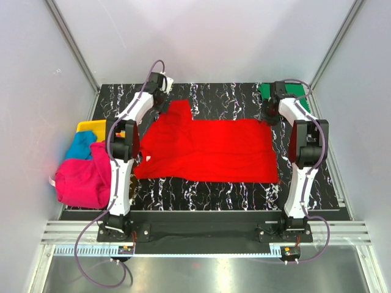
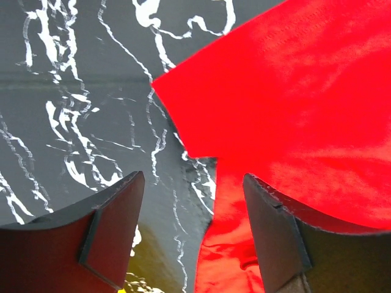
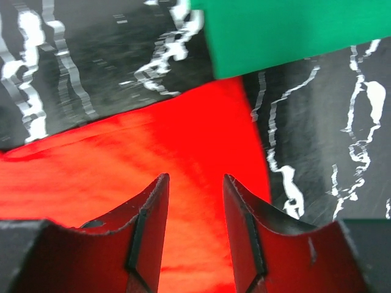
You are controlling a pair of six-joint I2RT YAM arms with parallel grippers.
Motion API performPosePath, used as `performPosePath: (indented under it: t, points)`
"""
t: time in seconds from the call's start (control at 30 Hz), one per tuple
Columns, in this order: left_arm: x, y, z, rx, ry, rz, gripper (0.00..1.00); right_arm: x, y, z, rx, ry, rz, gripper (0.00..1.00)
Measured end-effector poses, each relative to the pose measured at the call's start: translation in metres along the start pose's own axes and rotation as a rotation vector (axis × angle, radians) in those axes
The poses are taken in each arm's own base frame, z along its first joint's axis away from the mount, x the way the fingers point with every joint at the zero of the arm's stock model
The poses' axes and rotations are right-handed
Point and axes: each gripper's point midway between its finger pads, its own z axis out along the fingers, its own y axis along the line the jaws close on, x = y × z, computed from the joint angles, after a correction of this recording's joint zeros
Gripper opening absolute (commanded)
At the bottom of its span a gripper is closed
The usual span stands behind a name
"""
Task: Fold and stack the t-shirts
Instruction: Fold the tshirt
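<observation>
My left gripper (image 2: pixel 192 183) hangs with jaws spread wide and empty over the far-left sleeve of the bright red cloth t-shirt (image 1: pixel 208 149), which lies spread on the black, white-veined tabletop (image 1: pixel 232 97). My right gripper (image 3: pixel 195 180) is parted too, gripping nothing, above the shirt's far-right corner, near the dark green cloth t-shirt (image 3: pixel 293 30). The magenta pink t-shirt (image 1: pixel 82 180) and turquoise blue t-shirt (image 1: pixel 79 146) lie heaped at the left, by the yellow plastic tray (image 1: pixel 88 126).
</observation>
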Motion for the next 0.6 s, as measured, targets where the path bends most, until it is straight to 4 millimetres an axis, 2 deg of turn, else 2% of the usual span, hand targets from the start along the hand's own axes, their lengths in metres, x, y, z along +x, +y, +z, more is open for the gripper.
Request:
performPosePath:
  t: [0.2, 0.27, 0.37, 0.4, 0.5, 0.6]
  points:
    - [0.000, -0.004, 0.006, 0.017, -0.006, 0.012, 0.69, -0.001, -0.027, 0.012, 0.031, 0.022, 0.070, 0.50]
    - [-0.001, -0.007, 0.011, 0.033, -0.007, 0.019, 0.64, -0.005, -0.034, 0.014, 0.039, 0.019, 0.094, 0.50]
    - [0.000, -0.012, 0.018, 0.050, -0.004, 0.027, 0.45, -0.016, -0.040, 0.017, 0.043, 0.002, 0.120, 0.50]
    - [0.001, -0.013, 0.020, 0.053, -0.002, 0.029, 0.34, -0.021, -0.039, 0.020, 0.037, -0.005, 0.128, 0.50]
    - [0.005, -0.016, 0.023, 0.064, 0.011, 0.040, 0.23, -0.025, -0.034, 0.029, 0.020, -0.004, 0.137, 0.50]
    - [0.009, -0.017, 0.026, 0.067, 0.021, 0.047, 0.06, -0.024, -0.029, 0.039, 0.005, 0.007, 0.146, 0.48]
